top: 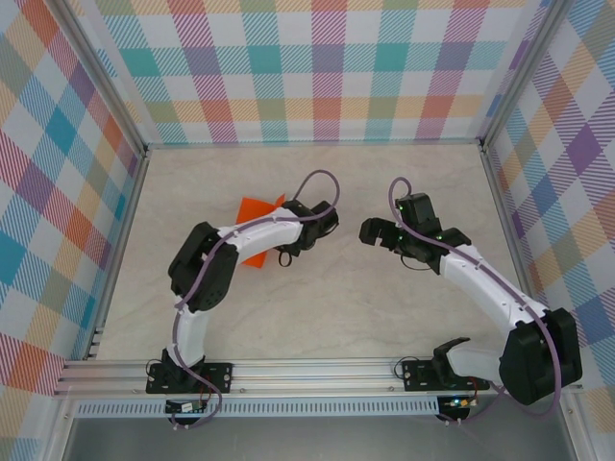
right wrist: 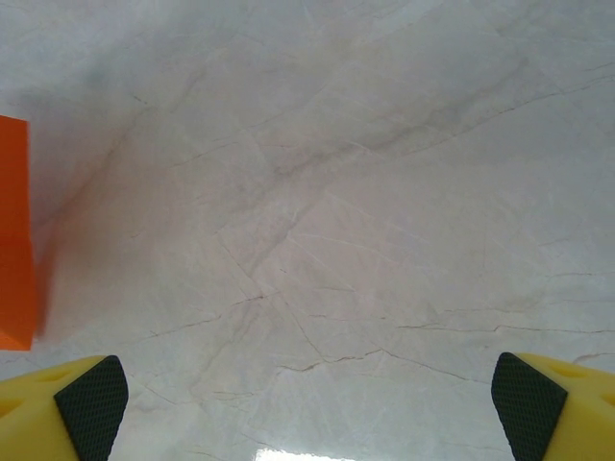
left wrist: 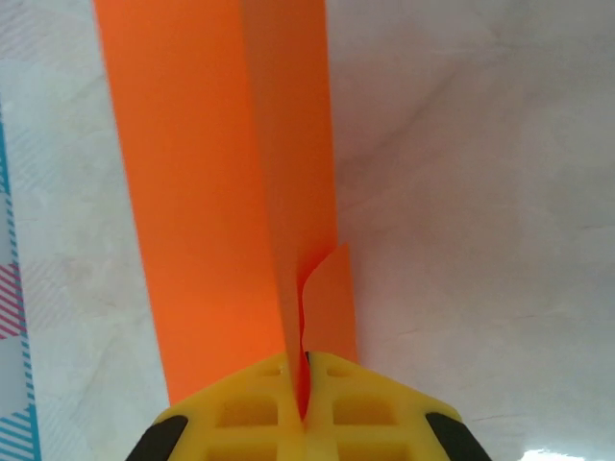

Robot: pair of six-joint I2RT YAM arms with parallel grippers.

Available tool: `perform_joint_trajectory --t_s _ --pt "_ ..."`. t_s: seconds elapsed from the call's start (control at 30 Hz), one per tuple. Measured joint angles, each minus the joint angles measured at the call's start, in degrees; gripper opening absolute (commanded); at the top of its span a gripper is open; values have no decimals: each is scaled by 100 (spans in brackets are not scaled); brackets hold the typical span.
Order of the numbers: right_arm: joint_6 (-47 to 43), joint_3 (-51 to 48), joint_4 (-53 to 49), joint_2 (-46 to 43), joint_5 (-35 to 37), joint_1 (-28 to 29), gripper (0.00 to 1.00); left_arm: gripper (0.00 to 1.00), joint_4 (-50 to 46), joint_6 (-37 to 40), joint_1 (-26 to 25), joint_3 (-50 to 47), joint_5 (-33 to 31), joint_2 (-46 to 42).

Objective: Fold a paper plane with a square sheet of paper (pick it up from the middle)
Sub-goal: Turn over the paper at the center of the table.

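My left arm (top: 207, 279) arches up and hooks right, jaws clenched on the folded thin bright orange sheet of paper (left wrist: 211, 192), left of centre over the pale marbled worktop (top: 404, 182). The left wrist view shows the pinched crease, which the arm covers from above. My right arm (top: 480, 279) reaches left, jaws released wide.

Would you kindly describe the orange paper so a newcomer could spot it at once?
On the pale marbled table, look just left of centre, by the left gripper. The square sheet of paper is pinched in its shut jaws, folded along a crease. Nothing else on the table is bright orange.
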Motion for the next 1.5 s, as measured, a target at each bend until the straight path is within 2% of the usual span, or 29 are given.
perform_joint_trajectory --t_s 0.37,0.67,0.87,1.03,1.13,1.23,1.3,1.37,1.5 --pt "24 0 -127 -2 234 -2 100 10 345 -262 -485 181 892 461" --pt "140 0 -127 0 234 -2 100 19 656 -334 -525 195 1665 472" --pt "175 0 -125 24 166 -2 100 32 1016 -337 -520 186 2474 472" --pt "291 0 -59 234 -155 -2 100 50 1390 -317 -334 -59 3169 289" --pt "380 0 35 424 -404 -2 99 53 1764 -332 -160 -321 3738 125" --pt "492 0 214 649 -710 -7 92 52 2090 -337 -15 -581 4218 -59" --pt "575 0 334 844 -933 -13 85 46 2310 -372 39 -756 4478 -155" --pt "680 15 455 1095 -1174 -26 74 38 2496 -450 83 -916 4717 -240" --pt "914 87 876 1794 -1832 -26 44 23 2756 -546 140 -1139 4975 -321"
